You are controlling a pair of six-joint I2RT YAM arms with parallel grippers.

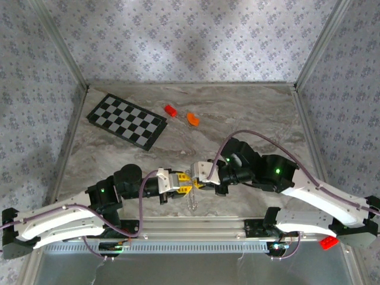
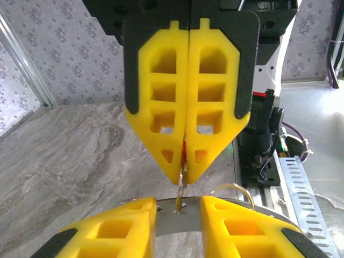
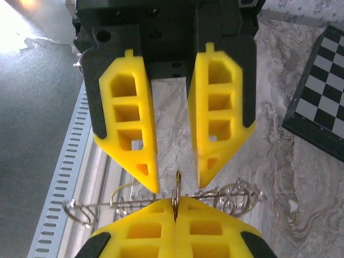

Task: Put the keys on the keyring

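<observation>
Two robot arms meet nose to nose over the near middle of a marble-patterned table (image 1: pixel 249 113), each reaching in well above it from its own corner with elbow bent, the right gripper tilted downward. The right gripper (image 2: pixel 184 169) is clenched tight on a tiny key (image 2: pixel 182 183), a sliver of red head caught between the yellow pads and the thin silvery shaft poking out past the tips. Facing it, the left gripper (image 3: pixel 179 183) has its fingers partly apart; the keyring (image 3: pixel 234 194), a wiry loop of small coils, runs across just off their tips, and whether it is pinched or merely resting there cannot be told. The key's shaft points into the gap between the left fingers, close to the ring. Grey floral-papered walls (image 1: pixel 190 35) framed in aluminium close in the table on three sides, and a slotted metal rail (image 1: pixel 196 225) runs along the near edge between the bases. Well behind the arms lie a checkered board (image 1: pixel 126 120), a red toy brick (image 1: pixel 171 110) and an orange block (image 1: pixel 192 119), all apart from the work. A purple cable (image 1: pixel 261 138) arches over the right arm.
</observation>
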